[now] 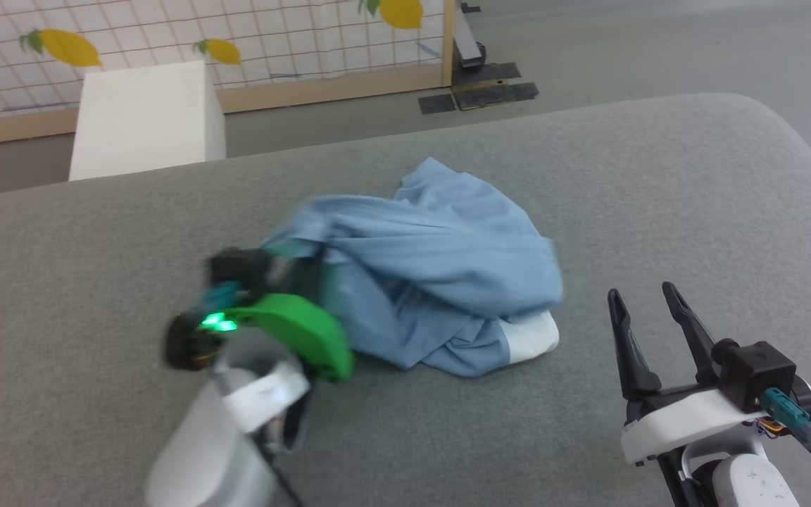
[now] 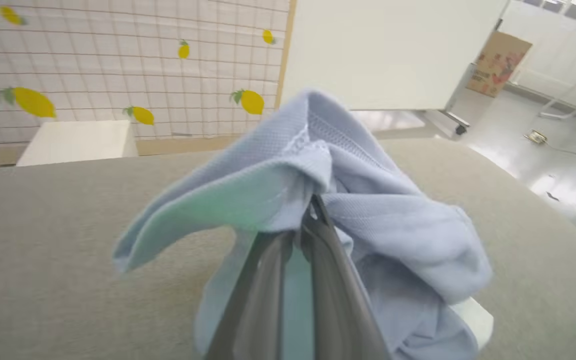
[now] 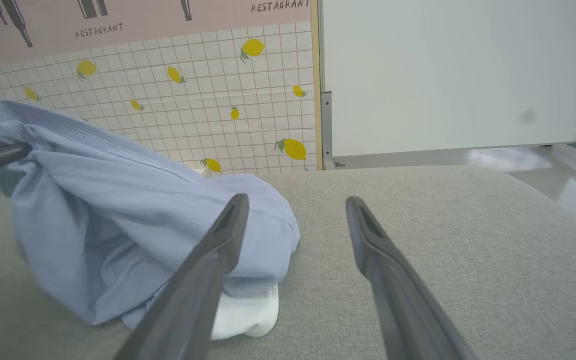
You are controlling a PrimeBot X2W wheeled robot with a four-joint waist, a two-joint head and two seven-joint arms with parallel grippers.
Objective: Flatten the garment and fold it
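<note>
1. Step in hand: flattening, first grab. The garment [image 1: 434,274] is one crumpled heap on the grey tabletop [image 1: 659,197]. No fold is started, as far as I can judge.
2. Left gripper [image 2: 313,210]: jaws pressed together, pinching a fold of blue cloth right at their tips. In the left wrist view the cloth peaks just above the tips and drapes off to both sides. The bulk of the heap lies beyond the jaws and to their right.
3. Right gripper [image 1: 641,292]: jaws spread, nothing held, bare tabletop between them. The heap sits ahead of them and to their left.
4. In the right wrist view the left-hand finger overlaps the heap's near edge; I can't tell if it touches. The white collar part [image 3: 245,315] pokes out from under the heap, just beside that finger.
5. The head view is blurred around the left arm. I can't tell which part of the shirt is pinched: hem, sleeve or shoulder.
6. Next move, my read: the left lets go of the pinched fold and the cloth comes down spread out toward the left. The right jaws stay where they are, open and empty.
7. Watch for: the tip-only left pinch slipping under load.
</note>
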